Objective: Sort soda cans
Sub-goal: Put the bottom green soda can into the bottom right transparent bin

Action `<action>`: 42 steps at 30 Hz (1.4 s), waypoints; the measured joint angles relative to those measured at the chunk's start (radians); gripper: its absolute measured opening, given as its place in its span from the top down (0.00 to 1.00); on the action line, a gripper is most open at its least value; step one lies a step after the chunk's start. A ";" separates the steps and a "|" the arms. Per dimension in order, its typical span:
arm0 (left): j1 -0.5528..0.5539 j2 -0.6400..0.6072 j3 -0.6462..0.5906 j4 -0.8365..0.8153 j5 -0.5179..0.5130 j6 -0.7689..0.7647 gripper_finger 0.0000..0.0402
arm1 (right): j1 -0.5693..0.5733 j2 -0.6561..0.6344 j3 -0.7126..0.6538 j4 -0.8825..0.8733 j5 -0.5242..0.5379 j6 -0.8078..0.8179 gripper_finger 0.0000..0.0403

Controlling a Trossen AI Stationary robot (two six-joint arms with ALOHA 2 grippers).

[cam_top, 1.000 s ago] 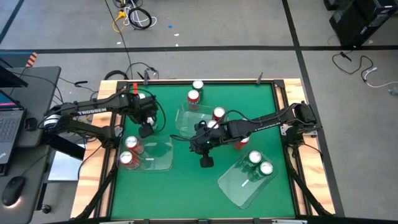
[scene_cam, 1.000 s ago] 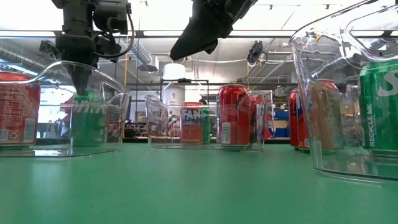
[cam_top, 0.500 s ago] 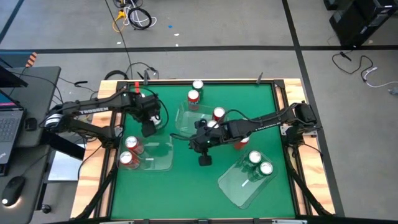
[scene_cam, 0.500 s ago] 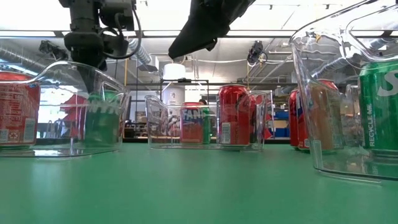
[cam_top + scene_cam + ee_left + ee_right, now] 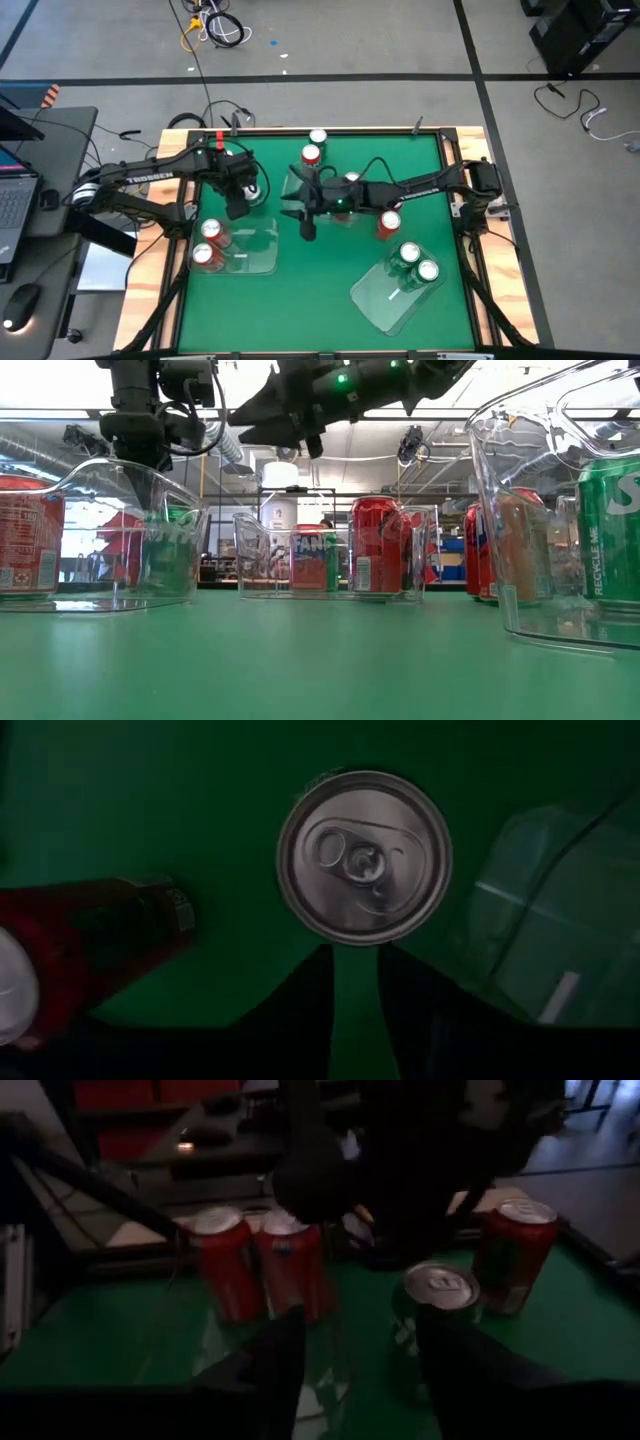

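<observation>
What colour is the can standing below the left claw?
Green, with a silver top. The can shows its green body best in the right wrist view; the left claw sees only its top.

Eight red cans [image 5: 311, 154], four green cans [image 5: 409, 253], three clear bins [image 5: 385, 295].

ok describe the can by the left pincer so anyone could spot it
Find the clear bin on the table's left side, holding two red cans. Just beyond it, by the left pincer, one can stands on bare mat: green-bodied and outside any bin.
</observation>
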 joint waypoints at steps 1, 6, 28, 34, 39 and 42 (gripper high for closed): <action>0.000 -0.003 0.000 -0.001 -0.016 0.002 0.80 | -0.004 0.002 -0.001 0.007 0.000 0.001 0.53; 0.000 -0.063 -0.062 0.073 -0.045 0.012 0.88 | -0.017 0.044 0.021 0.014 -0.001 0.008 0.42; -0.003 -0.250 -0.274 0.364 -0.030 -0.028 0.99 | -0.069 0.305 0.368 -0.183 0.021 0.030 0.34; -0.004 -0.257 -0.274 0.368 -0.030 -0.029 0.99 | -0.091 0.402 0.489 -0.235 0.024 0.031 0.26; -0.004 -0.303 -0.274 0.368 -0.030 -0.029 0.99 | -0.102 0.450 0.560 -0.288 0.108 0.019 0.19; -0.003 -0.341 -0.274 0.369 -0.030 -0.031 0.99 | -0.103 0.458 0.566 -0.291 0.142 0.004 0.16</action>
